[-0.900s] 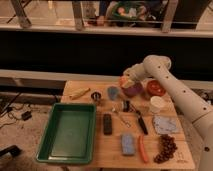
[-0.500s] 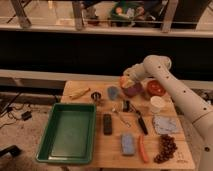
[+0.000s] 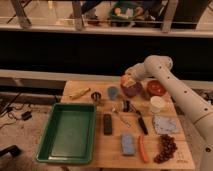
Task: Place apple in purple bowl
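The apple (image 3: pixel 124 79) is small and orange-red and sits between the fingers of my gripper (image 3: pixel 127 80). The gripper hangs at the back of the wooden table (image 3: pixel 95 155), right above the left rim of the purple bowl (image 3: pixel 133 91). The bowl is small, dark and round and stands on the table just under and to the right of the apple. My white arm comes in from the right side and bends down over the bowl. The apple is held a little above the bowl's rim, not resting inside it.
A red-orange bowl (image 3: pixel 156 88) and a white cup (image 3: pixel 157 104) stand right of the purple bowl. A grey cup (image 3: pixel 113 92) and a banana (image 3: pixel 79 93) lie to its left. A green tray (image 3: pixel 67 132), black remote (image 3: pixel 107 123), blue sponge (image 3: pixel 128 144), carrot (image 3: pixel 143 149) and grapes (image 3: pixel 166 147) lie nearer.
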Controlling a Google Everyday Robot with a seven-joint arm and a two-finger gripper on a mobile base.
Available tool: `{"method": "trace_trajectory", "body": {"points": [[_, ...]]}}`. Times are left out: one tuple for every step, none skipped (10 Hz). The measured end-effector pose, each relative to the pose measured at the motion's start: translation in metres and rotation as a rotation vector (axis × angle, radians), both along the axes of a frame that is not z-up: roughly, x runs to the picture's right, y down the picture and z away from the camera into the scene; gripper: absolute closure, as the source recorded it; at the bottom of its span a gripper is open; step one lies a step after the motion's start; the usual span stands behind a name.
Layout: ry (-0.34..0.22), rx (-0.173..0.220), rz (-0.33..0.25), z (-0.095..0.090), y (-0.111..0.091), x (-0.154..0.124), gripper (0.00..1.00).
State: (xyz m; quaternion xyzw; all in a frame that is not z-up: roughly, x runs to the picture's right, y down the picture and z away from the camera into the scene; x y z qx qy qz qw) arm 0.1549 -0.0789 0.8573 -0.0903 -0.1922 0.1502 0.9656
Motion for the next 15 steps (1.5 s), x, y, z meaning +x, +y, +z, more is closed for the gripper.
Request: {"method": "trace_trajectory", "body": {"points": [[0.025,0.004,0.026,0.002,-0.002,0.016,0.92],[0.042,0.005,0.039,0.004,-0.002,0.023,0.92],[0.055,0.004,0.044,0.006,-0.002,0.025,0.92],[0.068,-0.001,0.041,0.009,0.000,0.026,0.92],[0.080,-0.014,0.036,0.015,0.004,0.026,0.92],[0.085,-0.021,0.032,0.019,0.006,0.027,0.92],[0.091,-0.029,0.027,0.024,0.007,0.026,0.92],[0.096,-0.035,0.023,0.029,0.007,0.025,0.92],[0.098,-0.036,0.022,0.032,0.006,0.023,0.92],[0.098,-0.036,0.022,0.032,0.006,0.023,0.92],[0.101,-0.036,0.025,0.032,0.006,0.026,0.92],[0.101,-0.036,0.025,0.032,0.006,0.026,0.92],[0.100,-0.036,0.024,0.032,0.006,0.025,0.89],[0.099,-0.036,0.022,0.032,0.006,0.024,0.81],[0.099,-0.036,0.022,0.032,0.006,0.024,0.69]]}}
